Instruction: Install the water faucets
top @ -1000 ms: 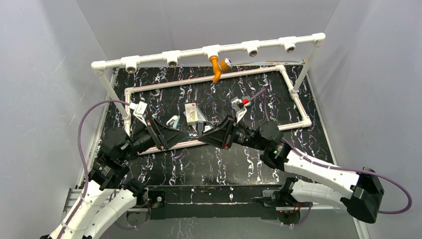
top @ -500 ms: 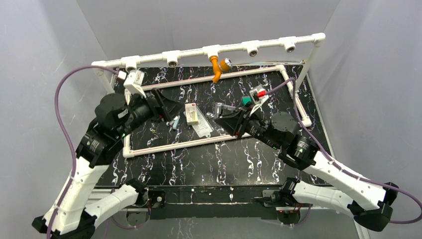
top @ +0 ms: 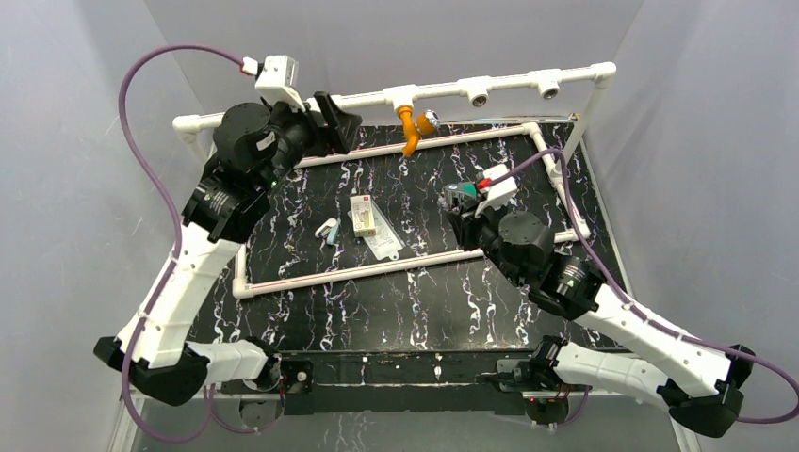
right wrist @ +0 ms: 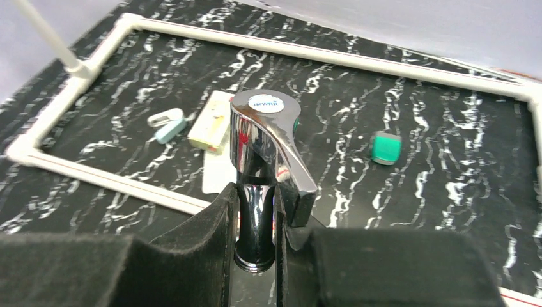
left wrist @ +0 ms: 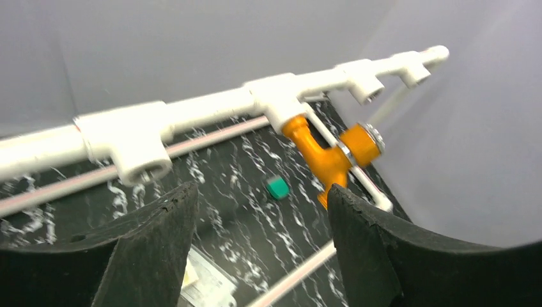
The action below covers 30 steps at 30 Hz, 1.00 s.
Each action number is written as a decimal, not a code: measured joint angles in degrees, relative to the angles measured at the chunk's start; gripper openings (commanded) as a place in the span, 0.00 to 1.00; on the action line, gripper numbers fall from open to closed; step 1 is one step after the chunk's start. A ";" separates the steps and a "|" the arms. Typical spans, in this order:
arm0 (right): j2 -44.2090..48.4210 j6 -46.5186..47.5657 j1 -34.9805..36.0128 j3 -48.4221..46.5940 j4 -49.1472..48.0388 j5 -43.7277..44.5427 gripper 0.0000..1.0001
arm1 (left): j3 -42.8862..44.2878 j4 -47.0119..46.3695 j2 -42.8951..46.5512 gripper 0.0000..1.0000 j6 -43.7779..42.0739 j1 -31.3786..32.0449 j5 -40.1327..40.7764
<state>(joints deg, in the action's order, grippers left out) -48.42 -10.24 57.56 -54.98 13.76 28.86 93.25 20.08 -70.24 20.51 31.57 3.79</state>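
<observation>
The orange plastic faucet (top: 411, 130) hangs from the middle tee of the raised white pipe rail (top: 509, 87), spout down, shiny knob to its right. It also shows in the left wrist view (left wrist: 329, 153). My left gripper (top: 344, 118) is open and empty, up at the rail just left of the orange faucet (left wrist: 262, 192). My right gripper (top: 462, 212) is shut on the chrome lever faucet (right wrist: 262, 141) and holds it upright by its stem above the mat (right wrist: 255, 198). The chrome faucet is hard to make out from above.
A small green block (right wrist: 387, 147) lies on the black marbled mat, seen past the left fingers too (left wrist: 277, 187). A small box (top: 363, 215), a clear bag (top: 382, 240) and a blue-white clip (top: 327, 229) lie mid-mat. A white pipe frame (top: 565, 202) borders the mat. The rail has open tee sockets (left wrist: 144, 169).
My left arm has risen from the mat and swung back to the rail, still open. My right gripper has kept hold of the chrome faucet and pulled right and back, turning it upright.
</observation>
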 measured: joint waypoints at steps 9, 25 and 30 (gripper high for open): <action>-3.78 8.52 -0.59 0.00 -0.22 7.21 0.01 | 7.85 -8.66 -9.44 0.72 -11.15 0.00 7.04; -5.99 15.10 -12.96 2.14 -5.53 -1.73 0.01 | 18.71 -17.09 -27.52 0.79 -21.94 -3.89 10.47; -5.92 14.95 -15.10 3.28 -7.28 -5.55 0.01 | 21.24 -17.97 -32.48 0.79 -19.19 -8.13 7.69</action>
<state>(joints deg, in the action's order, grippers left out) -54.35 4.71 42.46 -51.70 6.48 23.31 114.50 2.11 -102.72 1.32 23.44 11.49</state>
